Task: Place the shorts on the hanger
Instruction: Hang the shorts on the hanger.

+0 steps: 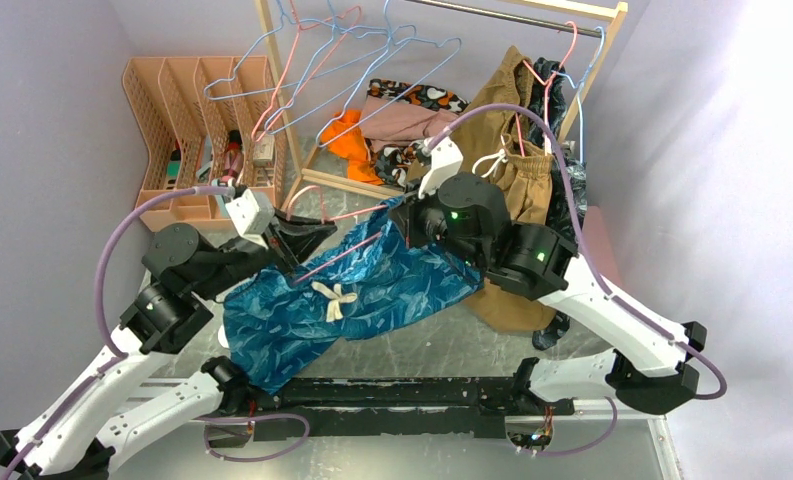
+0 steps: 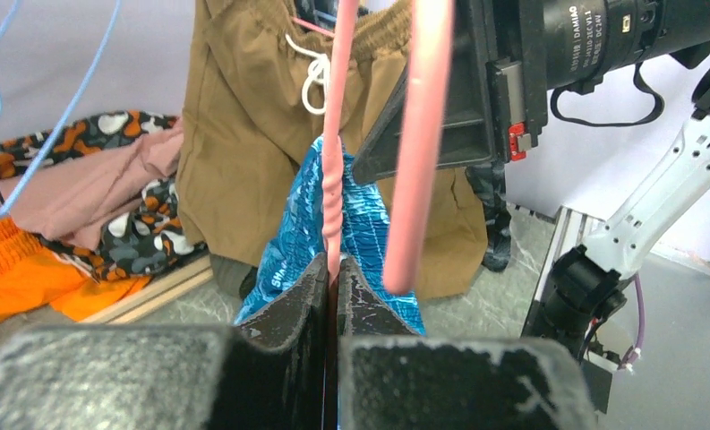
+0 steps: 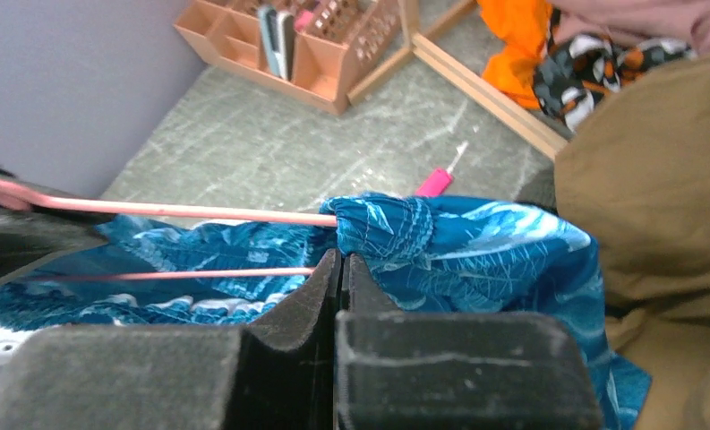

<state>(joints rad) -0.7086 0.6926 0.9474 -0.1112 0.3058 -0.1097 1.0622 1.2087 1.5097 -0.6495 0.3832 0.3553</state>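
The shorts (image 1: pixel 392 290) hang spread between the two arms, low over the table (image 1: pixel 452 345), drawstring bow facing up. The left end effector (image 2: pixel 333 269) is clamped tight on the twisted neck of the hanger (image 2: pixel 333 161). Both of the hanger's pink wires run into the bunched teal waistband. The right end effector (image 3: pixel 339 260) is closed with that waistband touching its tips (whether any fabric is pinched, I cannot tell). Just behind hang tan-brown shorts (image 1: pixel 517 180). Farther back, light-blue hangers (image 1: pixel 372 50) hang on a wooden rack (image 1: pixel 272 60), and a peach organizer (image 1: pixel 172 100) stands to the left.
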